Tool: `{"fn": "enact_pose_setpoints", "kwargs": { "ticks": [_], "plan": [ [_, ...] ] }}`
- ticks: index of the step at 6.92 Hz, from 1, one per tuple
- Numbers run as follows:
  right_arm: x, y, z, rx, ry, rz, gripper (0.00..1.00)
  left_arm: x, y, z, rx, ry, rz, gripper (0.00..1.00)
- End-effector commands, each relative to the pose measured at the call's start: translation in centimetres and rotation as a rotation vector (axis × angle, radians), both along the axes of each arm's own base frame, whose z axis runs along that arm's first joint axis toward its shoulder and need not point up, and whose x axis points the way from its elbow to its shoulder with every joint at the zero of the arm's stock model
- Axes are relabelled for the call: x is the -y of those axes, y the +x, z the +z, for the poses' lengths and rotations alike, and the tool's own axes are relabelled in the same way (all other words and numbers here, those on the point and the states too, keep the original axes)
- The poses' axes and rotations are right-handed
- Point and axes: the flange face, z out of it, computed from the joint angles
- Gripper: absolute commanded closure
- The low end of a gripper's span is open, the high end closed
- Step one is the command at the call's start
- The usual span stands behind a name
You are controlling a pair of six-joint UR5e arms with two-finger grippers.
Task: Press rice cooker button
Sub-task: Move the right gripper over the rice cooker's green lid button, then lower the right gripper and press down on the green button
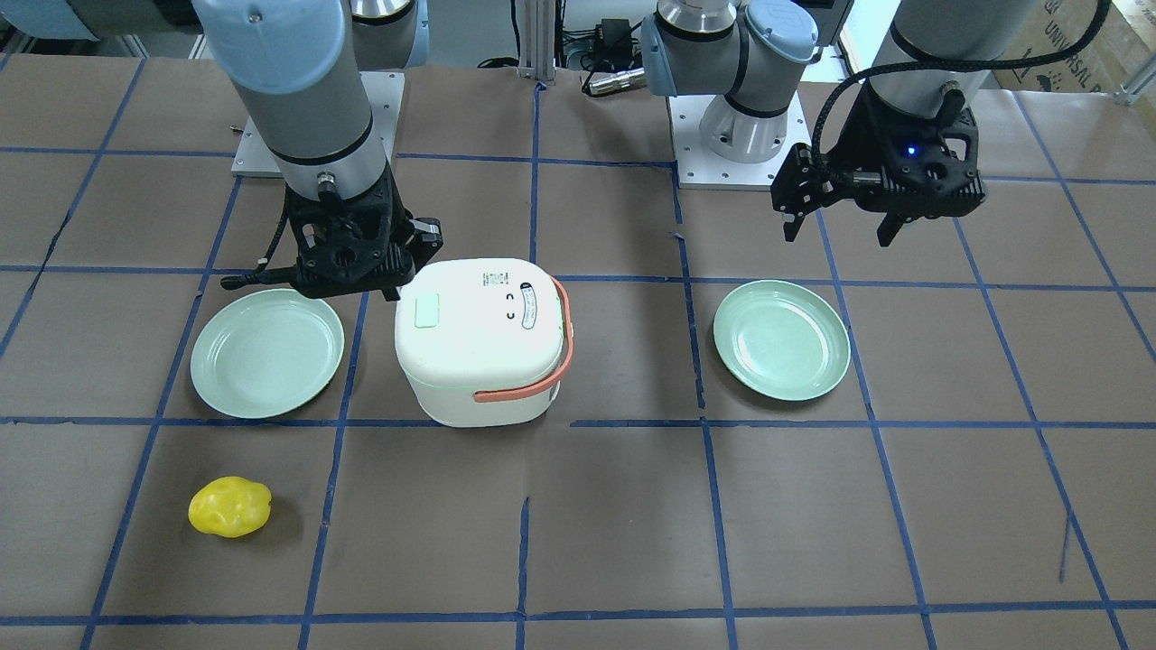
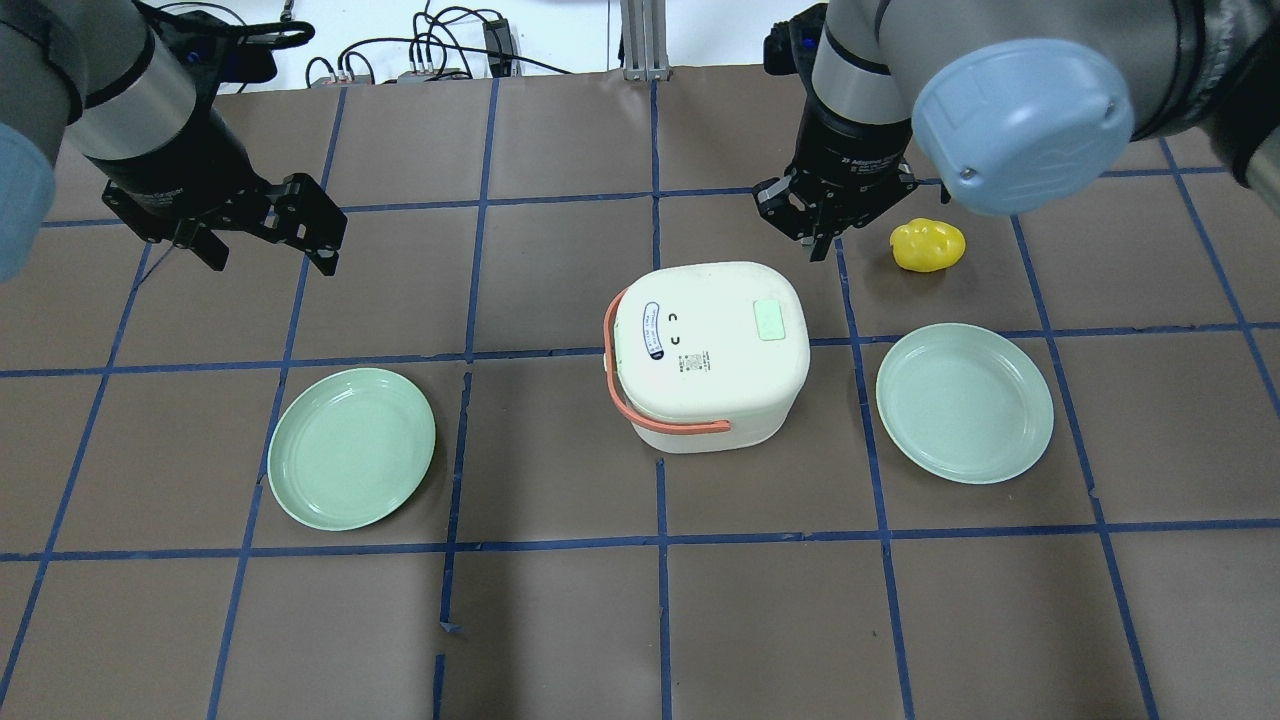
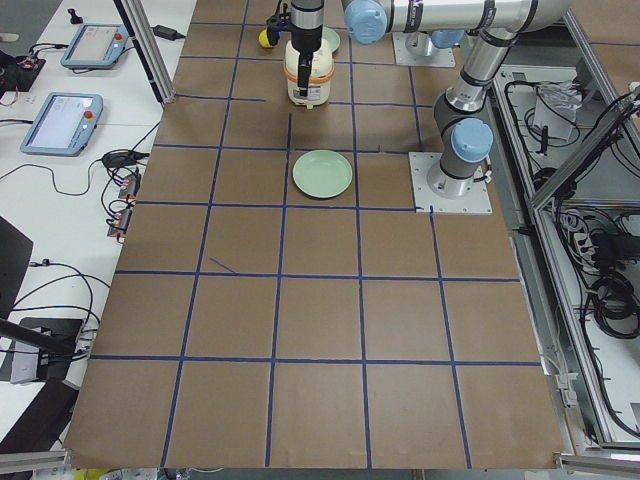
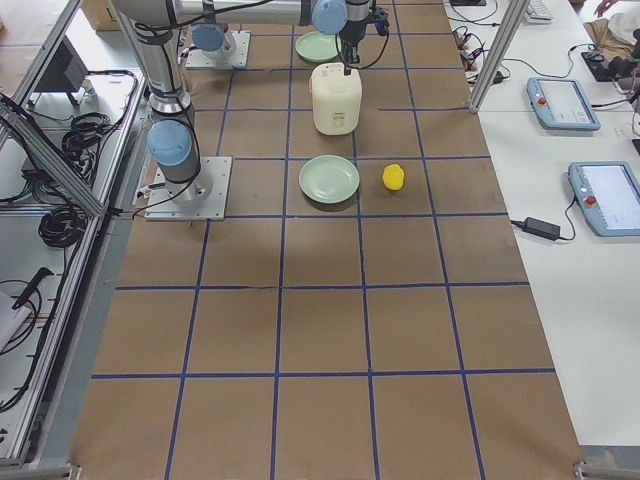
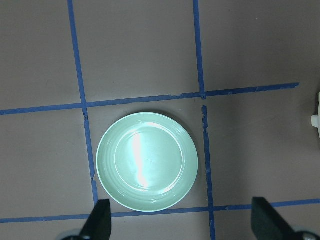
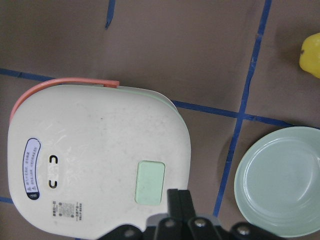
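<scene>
The white rice cooker (image 2: pixel 710 350) with an orange handle stands mid-table, lid shut. A pale green button (image 2: pixel 773 321) sits on its lid, also in the right wrist view (image 6: pixel 151 181) and the front view (image 1: pixel 426 310). My right gripper (image 2: pixel 820 248) is shut and empty. It hangs over the lid's edge, its fingertips (image 6: pixel 179 197) just beside the button. I cannot tell whether they touch the lid. My left gripper (image 2: pixel 270 258) is open and empty, raised over the table far left of the cooker, above a green plate (image 5: pixel 147 161).
Two pale green plates lie on either side of the cooker, one on the left (image 2: pixel 351 448) and one on the right (image 2: pixel 964 402). A yellow pepper-like object (image 2: pixel 928 245) lies beyond the right plate.
</scene>
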Motion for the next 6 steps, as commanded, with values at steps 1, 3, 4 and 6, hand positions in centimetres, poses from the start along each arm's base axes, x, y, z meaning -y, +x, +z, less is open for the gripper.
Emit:
{"fn": "enact_pose_setpoints", "kwargs": {
  "ticks": [1,3,4,6],
  "plan": [
    [-0.8,1.8,-2.1,-0.034,0.001,0.033,0.96,0.0,0.0,0.0,0.002,0.000,0.000,0.00],
    [-1.3,1.7,-3.5,-0.035,-0.020,0.031,0.96,0.0,0.0,0.0,0.000,0.000,0.000,0.00],
    [-1.6,1.7,-3.8,-0.036,-0.015,0.033,0.96,0.0,0.0,0.0,0.002,0.000,0.000,0.00],
    [-1.6,1.7,-4.6,-0.035,-0.019,0.030,0.96,0.0,0.0,0.0,0.002,0.000,0.000,0.00]
  ]
}}
